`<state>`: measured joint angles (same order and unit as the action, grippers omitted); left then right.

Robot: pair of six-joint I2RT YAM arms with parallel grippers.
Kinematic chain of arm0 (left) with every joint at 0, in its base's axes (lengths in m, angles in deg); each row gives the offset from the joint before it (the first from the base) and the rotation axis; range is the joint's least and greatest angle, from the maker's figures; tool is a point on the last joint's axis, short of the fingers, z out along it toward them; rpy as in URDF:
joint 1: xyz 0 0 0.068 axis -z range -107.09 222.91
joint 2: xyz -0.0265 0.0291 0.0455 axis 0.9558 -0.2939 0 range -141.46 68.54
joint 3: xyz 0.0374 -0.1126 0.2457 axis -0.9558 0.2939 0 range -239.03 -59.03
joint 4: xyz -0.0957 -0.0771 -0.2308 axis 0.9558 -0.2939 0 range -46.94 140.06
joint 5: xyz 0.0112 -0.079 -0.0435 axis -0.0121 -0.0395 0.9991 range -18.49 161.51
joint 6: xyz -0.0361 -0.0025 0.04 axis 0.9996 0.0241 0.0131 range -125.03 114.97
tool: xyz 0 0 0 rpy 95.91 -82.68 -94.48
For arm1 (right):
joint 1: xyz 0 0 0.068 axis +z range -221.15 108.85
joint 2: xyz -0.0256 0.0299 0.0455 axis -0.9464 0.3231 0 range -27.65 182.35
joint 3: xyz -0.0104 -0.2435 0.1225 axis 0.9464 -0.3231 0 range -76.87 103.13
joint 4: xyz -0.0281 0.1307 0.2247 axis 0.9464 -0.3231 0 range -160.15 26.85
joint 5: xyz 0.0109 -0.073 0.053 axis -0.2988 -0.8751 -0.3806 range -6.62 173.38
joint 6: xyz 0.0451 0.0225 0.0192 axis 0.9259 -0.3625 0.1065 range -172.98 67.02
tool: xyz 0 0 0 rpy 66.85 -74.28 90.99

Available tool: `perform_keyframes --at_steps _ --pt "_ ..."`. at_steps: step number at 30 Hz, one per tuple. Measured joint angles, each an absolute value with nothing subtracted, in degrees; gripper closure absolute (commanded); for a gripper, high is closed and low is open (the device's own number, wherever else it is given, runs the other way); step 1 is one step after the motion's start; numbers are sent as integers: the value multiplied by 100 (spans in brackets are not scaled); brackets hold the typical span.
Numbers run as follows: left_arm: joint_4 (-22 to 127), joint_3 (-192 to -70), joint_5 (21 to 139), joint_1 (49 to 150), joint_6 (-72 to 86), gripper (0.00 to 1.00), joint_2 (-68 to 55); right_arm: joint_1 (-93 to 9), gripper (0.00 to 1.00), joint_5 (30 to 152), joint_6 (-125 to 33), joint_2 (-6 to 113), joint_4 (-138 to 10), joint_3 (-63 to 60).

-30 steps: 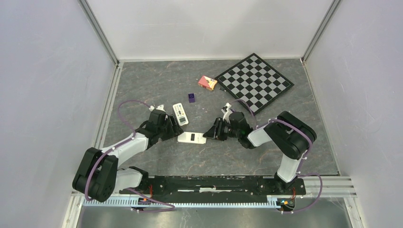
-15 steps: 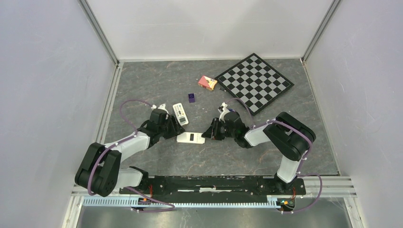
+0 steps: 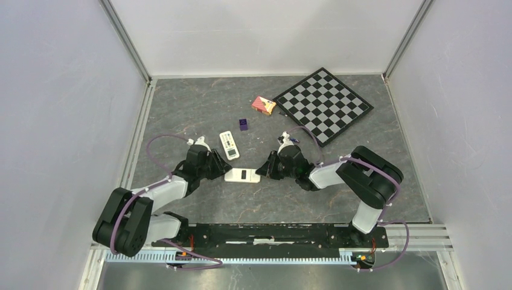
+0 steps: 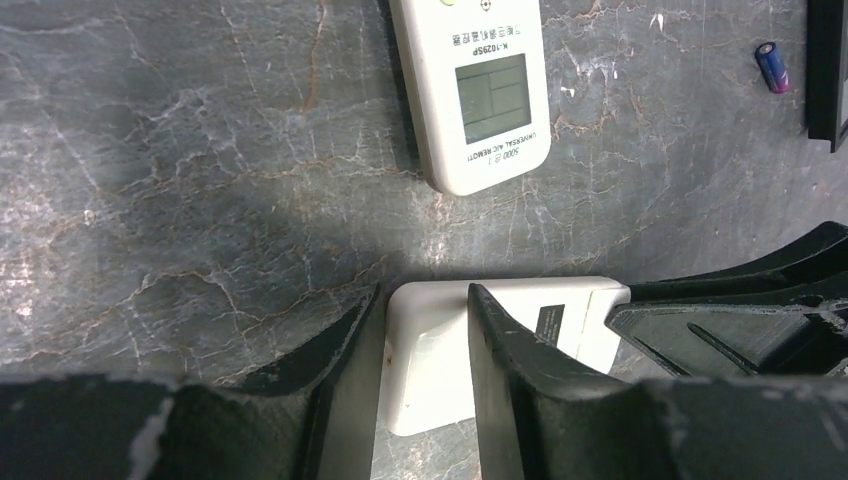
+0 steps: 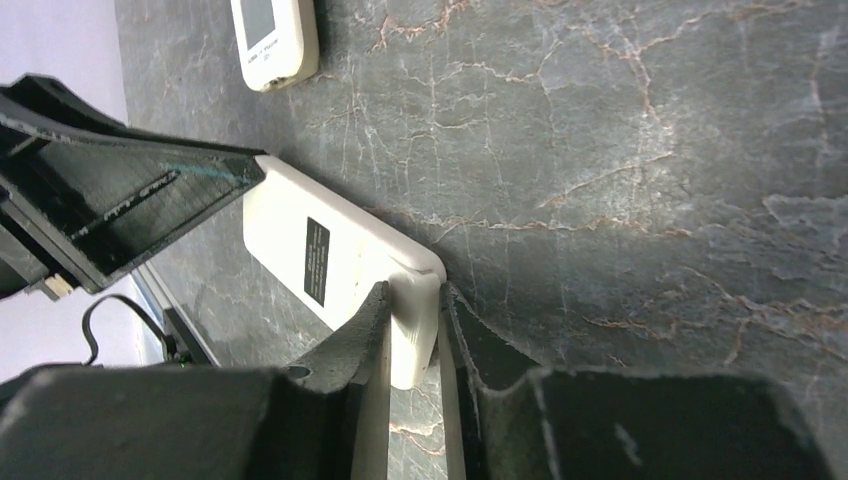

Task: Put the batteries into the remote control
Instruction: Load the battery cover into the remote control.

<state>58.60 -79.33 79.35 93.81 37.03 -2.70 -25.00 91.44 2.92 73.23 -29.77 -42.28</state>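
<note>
The remote control [image 3: 242, 175] lies back up between my two arms, off-white with a small black label [image 5: 316, 261]. My right gripper [image 5: 414, 290] is shut on its right end, both fingers pressed against the thin edge. My left gripper [image 4: 422, 292] straddles the remote control [image 4: 440, 350] at its left end. It is partly closed, one finger just left of that end with a thin gap, the other lying over the back. One battery [image 4: 770, 67], a small purple-blue cylinder, lies on the table far to the right in the left wrist view.
A second white remote [image 3: 229, 145] with a display lies face up just behind the left gripper. Farther back lie a small purple cube [image 3: 243, 124], a red-and-orange box [image 3: 264, 105] and a chessboard [image 3: 323, 104]. Walls enclose the table [image 3: 199, 109].
Both arms have closed in on the face-down remote from either side and both pairs of jaws have narrowed. The right jaws now touch the remote's end.
</note>
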Motion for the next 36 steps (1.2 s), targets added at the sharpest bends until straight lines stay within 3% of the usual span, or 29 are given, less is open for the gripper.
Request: perform_keyframes --at_steps 14,22,28,31,33,36 --pt "5822 -7601 7915 9388 4012 55 193 -2036 59 8040 589 7172 -3285 -4141" --pt "5571 -7601 7932 9438 4049 44 385 -1947 40 7992 113 6956 -3455 -4143" --pt "5199 -7642 7860 9458 4049 34 630 -1938 44 8058 -242 6903 -3569 -4110" --pt "5049 -7675 7799 9458 4049 33 713 -1940 54 8053 -388 6903 -3611 -4106" --pt "4950 -7684 7758 9458 4046 35 772 -1947 58 8036 -486 6903 -3659 -4106" --pt "4845 -7684 7751 9458 4044 47 820 -1951 64 8042 -587 6903 -3709 -4106"
